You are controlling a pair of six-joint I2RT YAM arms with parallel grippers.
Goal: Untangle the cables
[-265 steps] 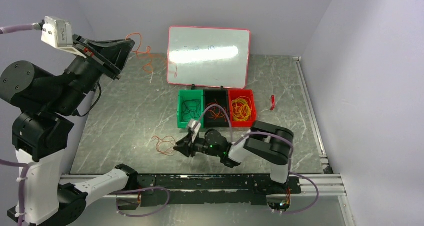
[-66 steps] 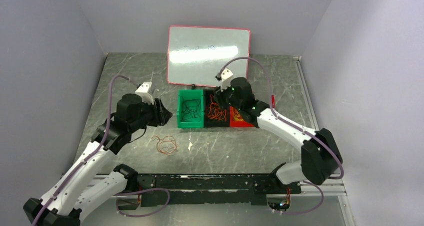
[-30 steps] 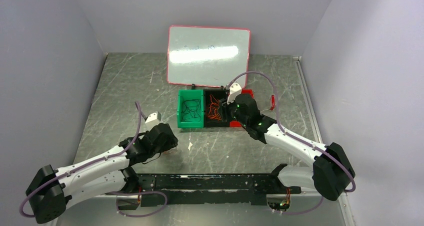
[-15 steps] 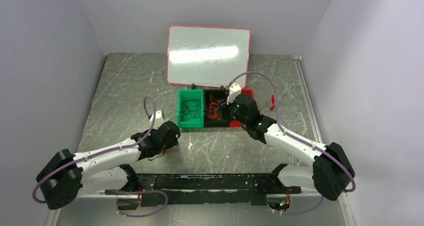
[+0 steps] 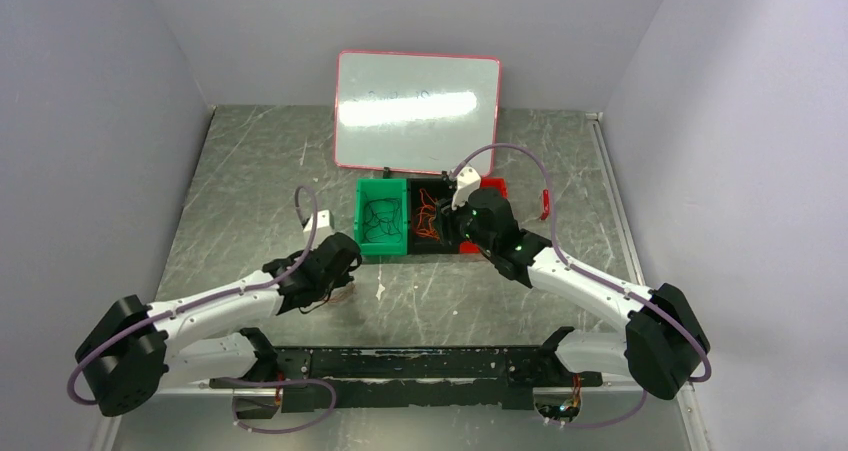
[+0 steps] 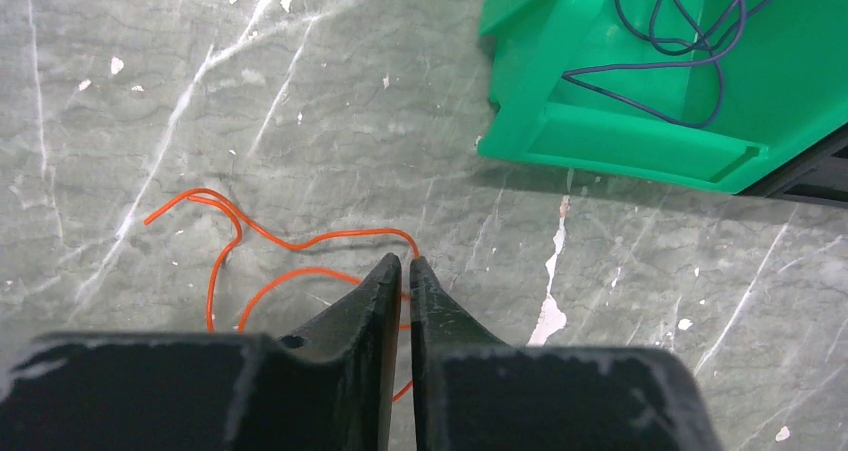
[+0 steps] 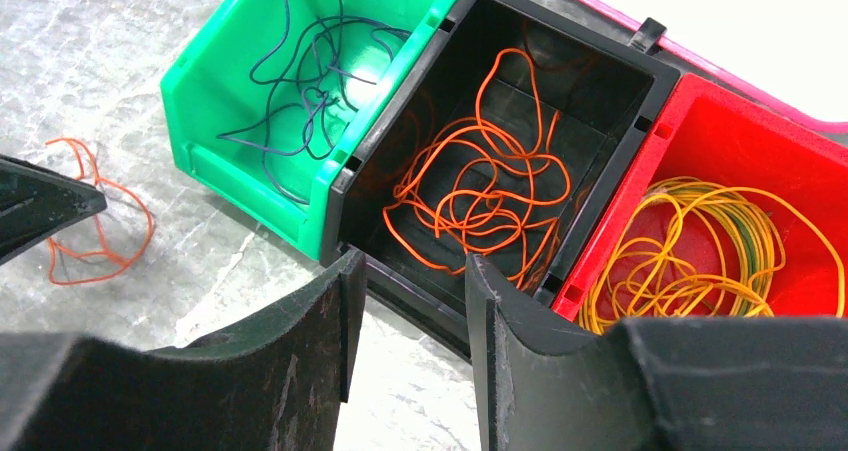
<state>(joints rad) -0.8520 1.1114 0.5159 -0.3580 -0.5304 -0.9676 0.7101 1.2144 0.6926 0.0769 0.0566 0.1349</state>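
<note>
now: left pincer (image 6: 403, 263) low over the tabletop (image 6: 300, 91), fingers almost together, holding nothing, just above a loose orange cable (image 6: 350, 234) near-left of the green bin (image 6: 620, 141), which holds dark cables (image 6: 650, 68). right pincer (image 7: 412, 261) fairly wide, holding nothing, above the near wall of the black bin (image 7: 560, 31); orange cables (image 7: 480, 191) inside. yellow cables (image 7: 690, 256) in the red bin (image 7: 740, 141), rightmost.

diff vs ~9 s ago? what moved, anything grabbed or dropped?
Left end effector dropped from high at back left, let go of the tangle it held, and is now nearly shut, empty, over the loose orange cable on the table. Right end effector left that cable for the black bin, open. Green bin, red bin, whiteboard unmoved.
</note>
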